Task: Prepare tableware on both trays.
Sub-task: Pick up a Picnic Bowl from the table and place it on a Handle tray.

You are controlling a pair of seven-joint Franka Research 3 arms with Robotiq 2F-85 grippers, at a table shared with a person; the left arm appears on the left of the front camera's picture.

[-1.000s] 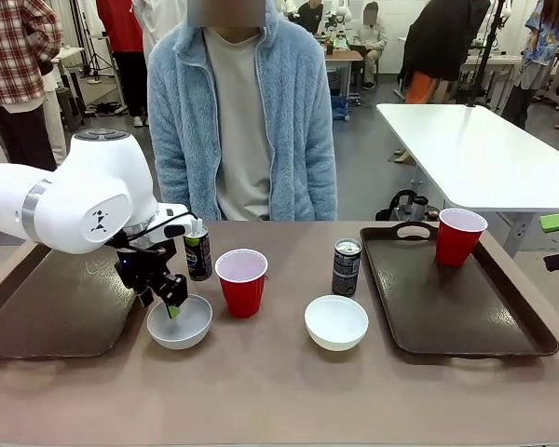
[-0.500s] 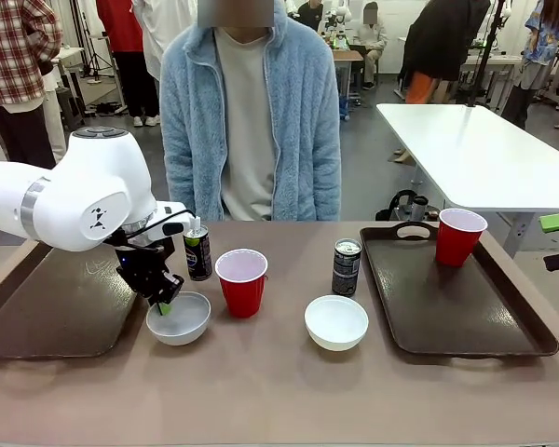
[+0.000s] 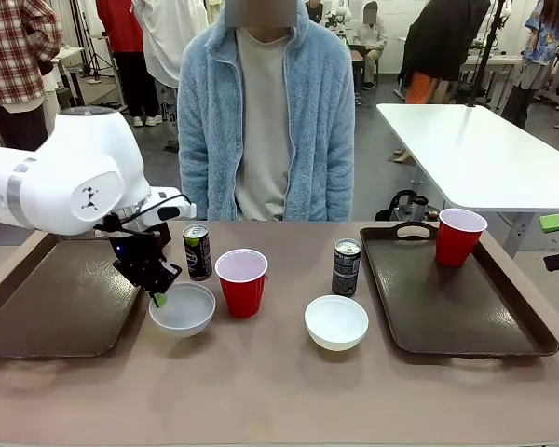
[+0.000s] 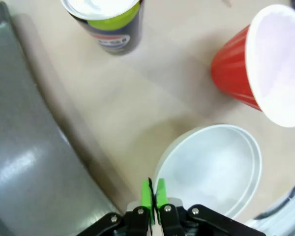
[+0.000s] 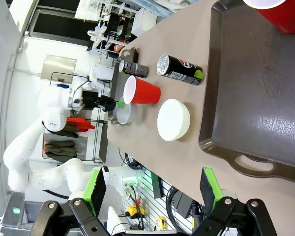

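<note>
My left gripper [image 3: 156,297] is shut on the near-left rim of a shallow white bowl [image 3: 184,309], just right of the left tray [image 3: 51,307]. In the left wrist view the green pads [image 4: 147,192] pinch that bowl [image 4: 214,169] at its rim, with a red cup [image 4: 263,69] and a dark can [image 4: 108,22] beyond. A can [image 3: 197,251] and a red cup [image 3: 241,281] stand behind the bowl. The second can [image 3: 347,266] and second bowl [image 3: 336,322] sit mid-table. The right tray [image 3: 484,321] holds a red cup [image 3: 459,237]. My right gripper [image 5: 152,189] hangs open off the table's right end.
A person in a light blue fleece [image 3: 261,112] stands at the far side of the table, hands out of sight. Bare tabletop [image 3: 279,391] runs along the near edge. A white table [image 3: 484,149] stands behind on the right.
The left gripper has drawn a little left and up with the bowl's rim in it, and the bowl has risen slightly. The person has shifted to the right.
</note>
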